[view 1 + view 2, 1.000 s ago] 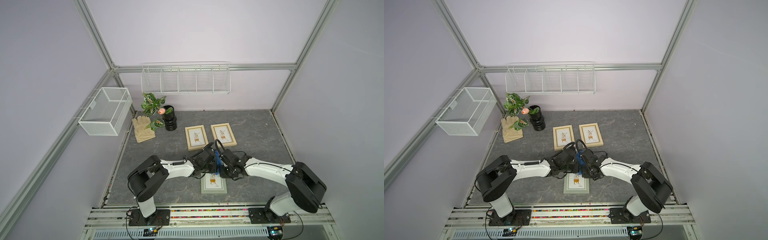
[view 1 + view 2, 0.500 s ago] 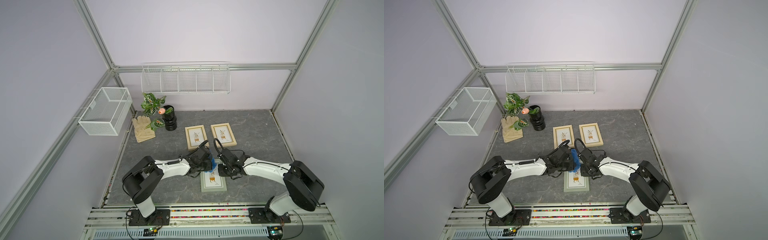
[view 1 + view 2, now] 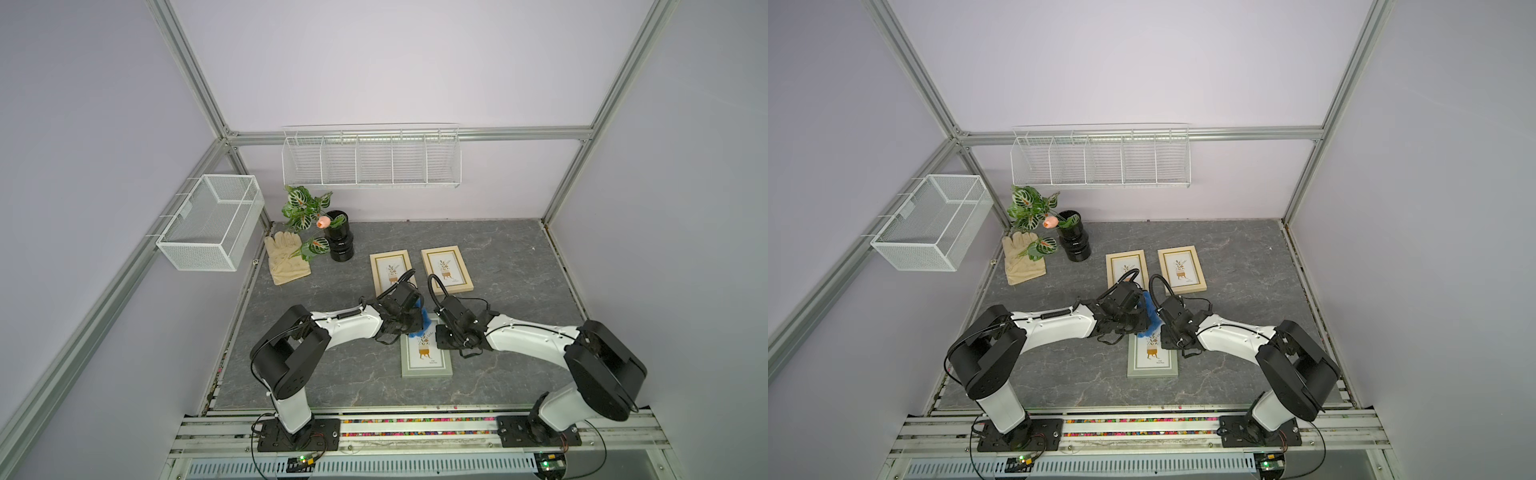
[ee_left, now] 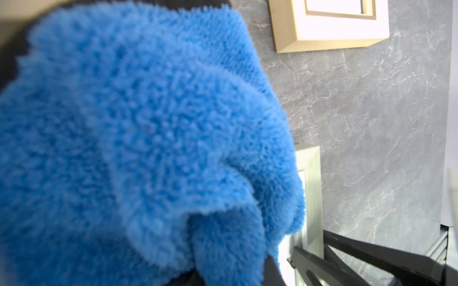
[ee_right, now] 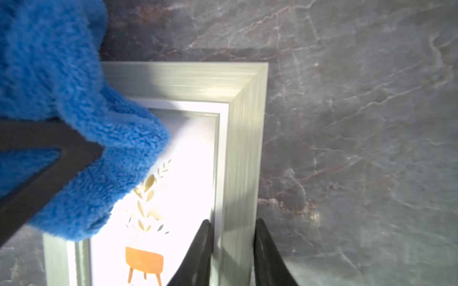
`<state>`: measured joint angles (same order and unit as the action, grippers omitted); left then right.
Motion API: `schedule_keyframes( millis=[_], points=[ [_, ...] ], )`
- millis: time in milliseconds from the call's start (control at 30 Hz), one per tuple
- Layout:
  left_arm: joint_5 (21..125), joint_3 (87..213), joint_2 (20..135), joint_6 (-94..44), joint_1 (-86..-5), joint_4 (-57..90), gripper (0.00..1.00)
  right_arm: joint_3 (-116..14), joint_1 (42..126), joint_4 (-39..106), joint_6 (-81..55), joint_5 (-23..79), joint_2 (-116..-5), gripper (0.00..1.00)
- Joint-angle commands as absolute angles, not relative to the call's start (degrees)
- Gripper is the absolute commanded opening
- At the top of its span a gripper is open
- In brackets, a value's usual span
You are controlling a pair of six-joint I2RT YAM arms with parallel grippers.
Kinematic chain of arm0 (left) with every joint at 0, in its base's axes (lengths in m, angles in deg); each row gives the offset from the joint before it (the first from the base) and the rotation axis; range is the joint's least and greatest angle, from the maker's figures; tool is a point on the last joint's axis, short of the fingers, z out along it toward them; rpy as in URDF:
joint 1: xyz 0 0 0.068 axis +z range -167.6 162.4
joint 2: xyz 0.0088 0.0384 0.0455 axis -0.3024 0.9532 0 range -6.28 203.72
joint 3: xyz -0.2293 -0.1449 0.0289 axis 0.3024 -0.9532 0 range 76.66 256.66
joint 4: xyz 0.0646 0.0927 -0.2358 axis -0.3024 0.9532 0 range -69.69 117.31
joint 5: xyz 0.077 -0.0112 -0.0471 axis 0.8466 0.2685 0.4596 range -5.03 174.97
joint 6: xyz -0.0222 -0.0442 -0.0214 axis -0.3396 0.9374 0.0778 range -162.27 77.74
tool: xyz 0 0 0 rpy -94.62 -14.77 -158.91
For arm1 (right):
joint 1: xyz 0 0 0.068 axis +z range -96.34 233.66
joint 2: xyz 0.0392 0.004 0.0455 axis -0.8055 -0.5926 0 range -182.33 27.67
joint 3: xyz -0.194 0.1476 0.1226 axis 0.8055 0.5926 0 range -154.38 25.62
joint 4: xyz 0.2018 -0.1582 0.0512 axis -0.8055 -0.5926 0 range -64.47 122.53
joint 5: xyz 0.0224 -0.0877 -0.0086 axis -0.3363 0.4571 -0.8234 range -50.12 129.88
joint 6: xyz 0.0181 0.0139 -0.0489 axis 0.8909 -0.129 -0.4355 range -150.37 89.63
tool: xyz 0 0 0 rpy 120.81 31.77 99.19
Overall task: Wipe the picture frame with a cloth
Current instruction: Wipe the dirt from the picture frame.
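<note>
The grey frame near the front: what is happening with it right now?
The left pincer holds a blue microfibre cloth down on the far corner of the grey picture frame, which lies flat on the table. The right pincer clamps the frame's right side rail, probably to steady it. Most of its face is uncovered.

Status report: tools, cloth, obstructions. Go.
Left tool shut on cloth, cloth on grey frame glass. Right tool clamped on its side rail. Wooden frames lie apart, no obstruction.

Both top views look down from high on the near side, over the whole table. Both wrist cameras, very close, share the grey frame and cloth.
</note>
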<state>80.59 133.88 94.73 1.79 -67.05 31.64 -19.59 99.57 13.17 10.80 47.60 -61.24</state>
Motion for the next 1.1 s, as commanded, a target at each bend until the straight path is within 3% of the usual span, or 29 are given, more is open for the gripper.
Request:
schedule_keyframes(
  millis=[0,167,433,600,867,1067],
  points=[
    [84.34,137.77,98.99,0.97,-68.62,35.05,0.00,-18.19,100.29,9.41,11.08,47.40,-63.59,0.17],
    [86.01,142.12,102.37,2.90,-68.86,37.44,0.00,-18.00,100.57,9.61,11.95,47.62,-64.07,0.17],
    [94.08,138.08,95.13,-1.51,-64.29,47.59,0.00,-17.55,100.16,7.74,12.95,50.48,-64.71,0.17],
    [90.97,133.42,91.52,0.53,-65.02,48.63,0.00,-19.00,99.71,6.59,13.37,50.82,-66.84,0.17],
    [87.91,124.13,86.08,10.27,-73.16,50.12,0.00,-20.08,99.63,7.02,13.36,50.51,-68.23,0.17],
    [85.89,131.07,91.98,4.84,-66.43,48.32,0.00,-20.42,99.90,6.43,12.74,50.94,-67.52,0.17]
  ],
)
